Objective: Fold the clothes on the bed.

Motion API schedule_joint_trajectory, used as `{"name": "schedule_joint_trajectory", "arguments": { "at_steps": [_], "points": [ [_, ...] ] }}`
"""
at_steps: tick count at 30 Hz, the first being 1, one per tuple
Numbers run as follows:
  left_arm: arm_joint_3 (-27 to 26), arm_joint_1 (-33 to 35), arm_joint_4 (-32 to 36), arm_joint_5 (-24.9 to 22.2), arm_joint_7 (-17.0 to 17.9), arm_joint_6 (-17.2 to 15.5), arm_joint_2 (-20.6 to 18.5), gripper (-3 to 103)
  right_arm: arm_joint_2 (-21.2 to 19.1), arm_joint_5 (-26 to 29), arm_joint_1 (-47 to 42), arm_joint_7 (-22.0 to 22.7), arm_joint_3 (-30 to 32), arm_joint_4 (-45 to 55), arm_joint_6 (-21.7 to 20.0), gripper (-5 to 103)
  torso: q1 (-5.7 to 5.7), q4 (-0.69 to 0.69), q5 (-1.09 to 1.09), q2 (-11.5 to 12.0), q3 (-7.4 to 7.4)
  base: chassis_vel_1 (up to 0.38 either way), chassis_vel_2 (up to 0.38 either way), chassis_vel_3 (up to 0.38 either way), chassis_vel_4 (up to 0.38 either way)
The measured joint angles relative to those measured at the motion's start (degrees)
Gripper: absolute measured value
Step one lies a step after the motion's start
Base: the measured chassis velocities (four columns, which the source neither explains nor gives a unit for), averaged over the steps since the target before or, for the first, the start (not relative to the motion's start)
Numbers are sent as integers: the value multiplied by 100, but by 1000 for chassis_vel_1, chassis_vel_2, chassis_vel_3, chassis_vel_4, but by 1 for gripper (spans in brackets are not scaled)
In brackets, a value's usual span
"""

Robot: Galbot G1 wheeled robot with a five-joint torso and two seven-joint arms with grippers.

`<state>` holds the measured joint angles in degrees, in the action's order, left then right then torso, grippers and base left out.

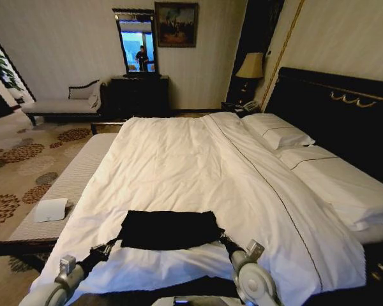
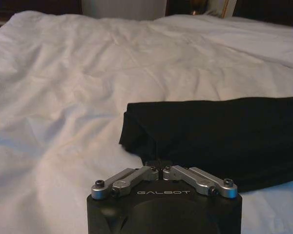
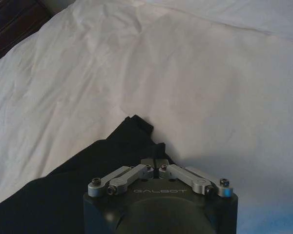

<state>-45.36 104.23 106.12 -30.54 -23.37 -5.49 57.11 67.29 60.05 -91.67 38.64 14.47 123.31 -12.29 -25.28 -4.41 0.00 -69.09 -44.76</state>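
Observation:
The clothes (image 1: 169,229) are a black shirt lying as a flat, wide band on the white duvet of the bed (image 1: 179,159), near its foot edge. My left gripper (image 1: 113,244) is at the shirt's near left corner. In the left wrist view the gripper (image 2: 157,165) is shut, pinching the edge of the black fabric (image 2: 219,136). My right gripper (image 1: 223,240) is at the near right corner. Seen from the right wrist, this gripper (image 3: 158,165) is shut on the dark cloth (image 3: 88,185) too. No lettering shows on the shirt.
White pillows (image 1: 277,134) lie against the dark headboard (image 1: 332,108) on the right. A padded bench with a small white box (image 1: 51,209) runs along the bed's left side. A chaise longue (image 1: 60,105), a dark dresser (image 1: 138,92) and a lamp (image 1: 251,67) stand at the far wall.

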Motion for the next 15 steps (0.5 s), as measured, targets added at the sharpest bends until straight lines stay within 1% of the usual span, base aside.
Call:
{"name": "schedule_joint_trajectory", "arguments": {
  "at_steps": [5, 8, 12, 13, 14, 15],
  "points": [
    [157, -73, -113, 181, 46, 37, 100, 0, 123, -250, 86, -38, -220, -464, -5, 0, 0, 0, 0, 0, 0, 0, 0, 0, 0],
    [165, -66, -116, 217, 62, 39, 112, 0, 191, -359, 125, -59, -250, -608, 35, 0, 0, 0, 0, 0, 0, 0, 0, 0, 0],
    [100, 23, -113, 339, 58, 145, 124, 0, 227, -553, 115, -213, -180, -651, 265, 21, 0, 0, 0, 0, 0, 0, 0, 0, 0],
    [100, 23, -113, 339, 58, 145, 124, 0, 227, -553, 115, -213, -180, -651, 265, 21, 0, 0, 0, 0, 0, 0, 0, 0, 0],
    [81, 39, -118, 376, 45, 185, 145, 0, 226, -610, 97, -235, -129, -627, 333, 27, 0, 0, 0, 0, 0, 0, 0, 0, 0],
    [66, 48, -128, 403, 32, 217, 166, -3, 227, -643, 96, -244, -71, -593, 383, 32, 0, -1, 0, 0, 0, 0, 0, 0, 0]
  ]
}}
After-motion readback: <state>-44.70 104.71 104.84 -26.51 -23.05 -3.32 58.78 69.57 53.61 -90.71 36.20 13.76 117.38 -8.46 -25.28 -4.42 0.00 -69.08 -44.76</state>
